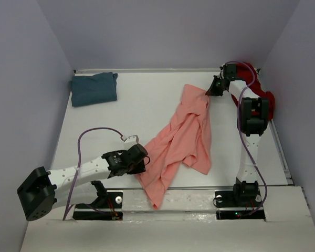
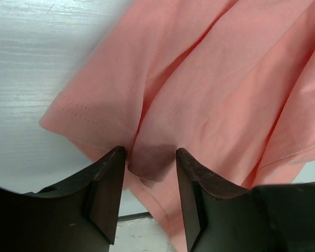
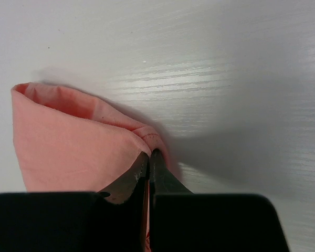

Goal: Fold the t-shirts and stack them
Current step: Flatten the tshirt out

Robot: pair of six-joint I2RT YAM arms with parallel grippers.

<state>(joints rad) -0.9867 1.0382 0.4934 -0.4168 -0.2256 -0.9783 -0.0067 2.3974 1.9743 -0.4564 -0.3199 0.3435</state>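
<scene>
1. Salmon-pink shirt (image 1: 185,134): unfolded and creased, it lies as a long diagonal band on the surface (image 1: 121,115) btwn the two claws. The far end is at the right claw (image 1: 212,90). The near end runs past the left claw (image 1: 143,160), just to that claw's right, and reaches the near edge of the surface.

2. Right claw: closed, gripping the shirt. Confirm in the right wrist view: the claw (image 3: 147,153) has its jaws together w/ a stitched edge caught at the tips. The cloth (image 3: 68,136) bulges out left of the claw; right of it you see only bare surface. The top view shows contact but not the pinch.

3. Left claw: jaws apart, gripping nothing. The left wrist view shows the claw (image 2: 149,153) w/ a fold of the shirt (image 2: 226,79) lying btwn the fingers. A hemmed edge sits to the claw's left. In the top view the wrist body covers this detail.

4. Other items:
- Teal shirt (image 1: 93,88): folded flat, well beyond the left claw, at the far-left corner.
- Dark red shirt (image 1: 264,100): bunched just right of the right claw, partly hidden by the right arm (image 1: 250,118).
</scene>
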